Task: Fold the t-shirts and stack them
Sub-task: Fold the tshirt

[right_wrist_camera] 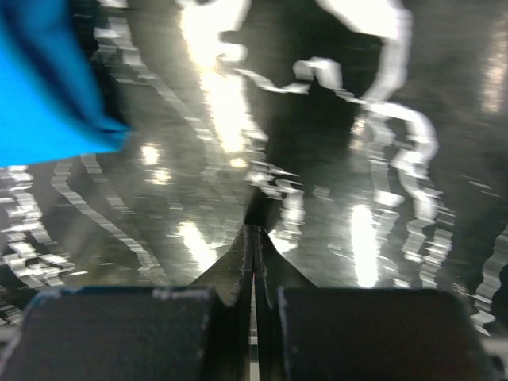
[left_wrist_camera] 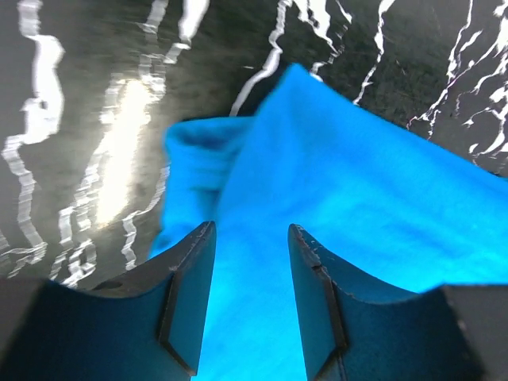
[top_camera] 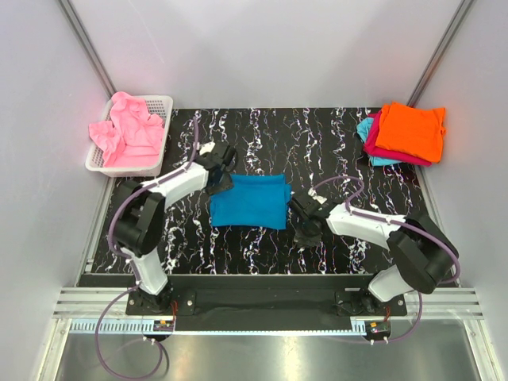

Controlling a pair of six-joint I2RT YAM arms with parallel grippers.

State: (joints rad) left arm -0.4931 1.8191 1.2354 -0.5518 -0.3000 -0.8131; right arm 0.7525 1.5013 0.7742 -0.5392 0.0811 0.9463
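A teal-blue t-shirt [top_camera: 248, 202] lies folded into a rectangle in the middle of the table. My left gripper [top_camera: 224, 182] is open at the shirt's back left corner. In the left wrist view its jaws [left_wrist_camera: 252, 230] stand apart just over the blue cloth [left_wrist_camera: 373, 190], with nothing pinched between them. My right gripper [top_camera: 300, 208] is shut and empty just right of the shirt. In the right wrist view its closed tips [right_wrist_camera: 255, 227] hover over bare table, with a corner of the blue shirt [right_wrist_camera: 40, 87] at the upper left. An orange shirt [top_camera: 410, 131] tops a stack on magenta [top_camera: 401, 157] and light cyan [top_camera: 367, 136] shirts at the back right.
A white mesh basket [top_camera: 161, 127] at the back left holds crumpled pink shirts [top_camera: 125, 131]. The black marbled table [top_camera: 317, 143] is enclosed by grey walls on three sides. The arm bases sit at the near edge.
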